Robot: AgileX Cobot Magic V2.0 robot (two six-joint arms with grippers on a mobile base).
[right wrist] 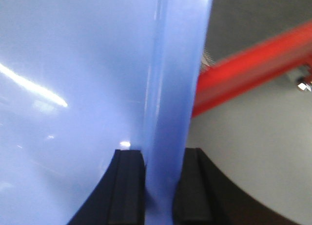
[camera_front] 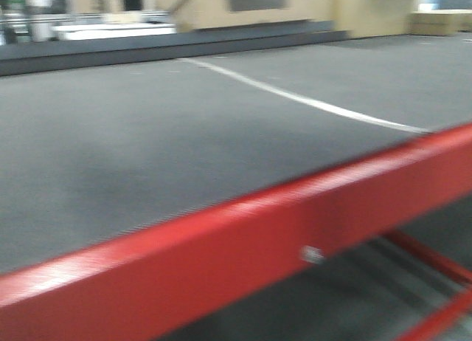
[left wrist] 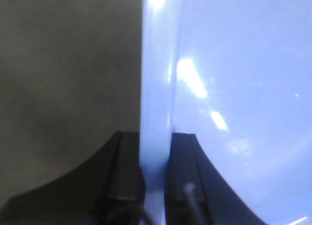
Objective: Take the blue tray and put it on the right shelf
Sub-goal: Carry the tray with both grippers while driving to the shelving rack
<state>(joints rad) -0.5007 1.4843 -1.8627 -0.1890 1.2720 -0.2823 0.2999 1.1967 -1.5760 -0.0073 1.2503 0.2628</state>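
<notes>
L gripper and R gripper each clamped on blue tray rim, bottom centre. Risk: tray clips red table frame, mid-right; thin rim grip could slip.

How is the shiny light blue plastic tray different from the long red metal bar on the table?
The light blue plastic tray is pale blue; the red metal bar is bright red. The tray's rim is pinched by the left gripper and right gripper; nothing grips the bar. In the right wrist view the rim stands upright, the bar slants. Both look smooth.
</notes>
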